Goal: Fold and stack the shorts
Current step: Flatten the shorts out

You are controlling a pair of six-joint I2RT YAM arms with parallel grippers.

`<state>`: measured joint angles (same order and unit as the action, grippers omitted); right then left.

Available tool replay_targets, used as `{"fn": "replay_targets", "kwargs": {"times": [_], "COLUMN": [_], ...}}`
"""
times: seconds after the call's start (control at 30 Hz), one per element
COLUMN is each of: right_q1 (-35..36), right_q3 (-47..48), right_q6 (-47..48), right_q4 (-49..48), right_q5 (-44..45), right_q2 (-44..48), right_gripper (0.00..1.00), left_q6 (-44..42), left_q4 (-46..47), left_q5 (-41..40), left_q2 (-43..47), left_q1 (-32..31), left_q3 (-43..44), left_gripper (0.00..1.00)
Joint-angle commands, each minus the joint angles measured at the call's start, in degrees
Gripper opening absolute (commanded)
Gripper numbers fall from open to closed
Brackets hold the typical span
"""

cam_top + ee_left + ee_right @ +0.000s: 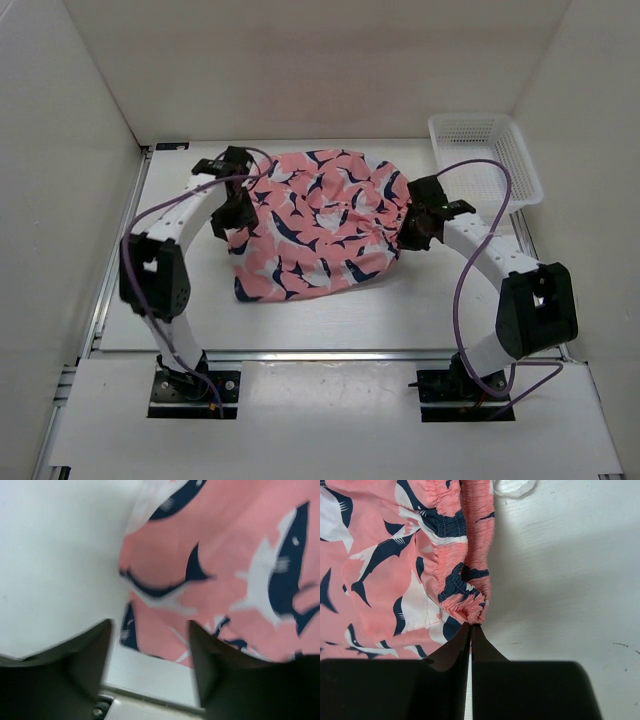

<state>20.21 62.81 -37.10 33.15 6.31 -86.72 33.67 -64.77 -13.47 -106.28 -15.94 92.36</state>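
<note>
The salmon-pink shorts (315, 225) with navy and white shark shapes lie spread in the middle of the table. My left gripper (236, 212) hangs at their left edge; in the left wrist view it (150, 630) is open, and the cloth (230, 570) lies beyond and between its fingers (95, 645) without being pinched. My right gripper (412, 230) is at the right edge; in the right wrist view it (471, 626) is shut on the gathered elastic waistband (465, 602).
A white plastic mesh basket (487, 158) stands at the back right. White walls enclose the table on three sides. A white drawstring loop (515, 487) lies beyond the waistband. Bare table (300, 320) shows in front of the shorts.
</note>
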Motion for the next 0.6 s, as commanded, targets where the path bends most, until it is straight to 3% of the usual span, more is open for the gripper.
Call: {"fn": "replay_targets", "kwargs": {"times": [0.0,0.07,0.13,0.17,0.2,0.3,0.4,0.57], "right_q1": [-0.43,-0.43,-0.43,-0.43,-0.43,-0.43,-0.43,-0.43], "right_q3": [-0.93,-1.45,-2.15,-2.16,-2.16,-3.3,-4.44,-5.68], "right_q6": [0.36,0.36,0.36,0.36,0.36,0.36,0.89,0.89], "right_q4": [-1.59,-1.59,-1.59,-1.59,-0.98,-0.46,-0.45,-0.45], "right_q5": [0.64,0.11,0.11,0.11,0.11,0.11,0.11,0.64], "right_q2": [0.94,0.94,0.94,0.94,1.55,2.87,4.36,4.36], "right_gripper": [0.0,0.0,0.0,0.0,0.0,0.0,0.0,0.0], "left_q6": [1.04,2.0,4.46,5.43,7.18,9.12,11.32,15.89], "left_q4": [4.47,6.67,9.31,10.01,10.54,12.65,14.68,18.01], "left_q5": [2.91,4.68,7.84,8.55,9.51,14.61,17.34,15.76], "left_q2": [14.16,15.83,17.33,17.86,19.08,23.29,25.85,25.34], "left_q1": [1.09,1.61,1.62,1.62,1.62,-0.13,-3.11,-3.13], "left_q3": [-8.57,-17.33,-22.46,-24.83,-29.38,-37.56,-42.5,-46.03], "left_gripper": [0.64,0.37,0.37,0.41,0.6,0.96,1.0,0.87]}}
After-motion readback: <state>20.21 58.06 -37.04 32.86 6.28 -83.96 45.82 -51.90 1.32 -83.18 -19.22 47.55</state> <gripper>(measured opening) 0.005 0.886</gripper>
